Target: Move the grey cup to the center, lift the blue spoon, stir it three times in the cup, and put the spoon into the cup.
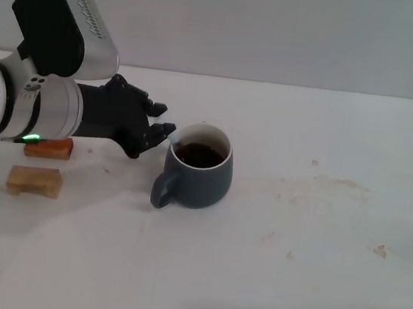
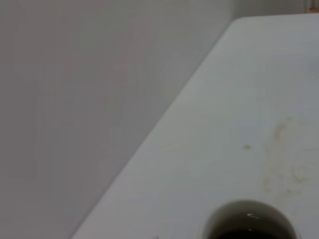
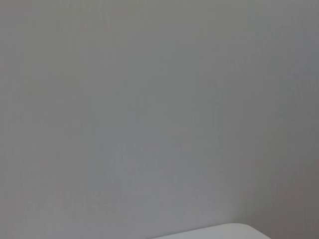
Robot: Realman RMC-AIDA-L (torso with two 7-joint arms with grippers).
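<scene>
The grey cup (image 1: 198, 170) stands on the white table (image 1: 312, 275) a little left of the middle, its handle towards me and dark brown liquid inside. Its rim also shows in the left wrist view (image 2: 247, 215). My left gripper (image 1: 162, 117) is low over the table just left of the cup's rim, fingers apart, with the blue spoon between them. The blue spoon reaches into the cup. My right gripper is out of view.
Two small wooden blocks lie at the left: an orange-brown one (image 1: 48, 148) partly under my left arm and a tan one (image 1: 34, 180) nearer me. Faint brown stains (image 1: 332, 185) mark the table right of the cup. A grey wall stands behind.
</scene>
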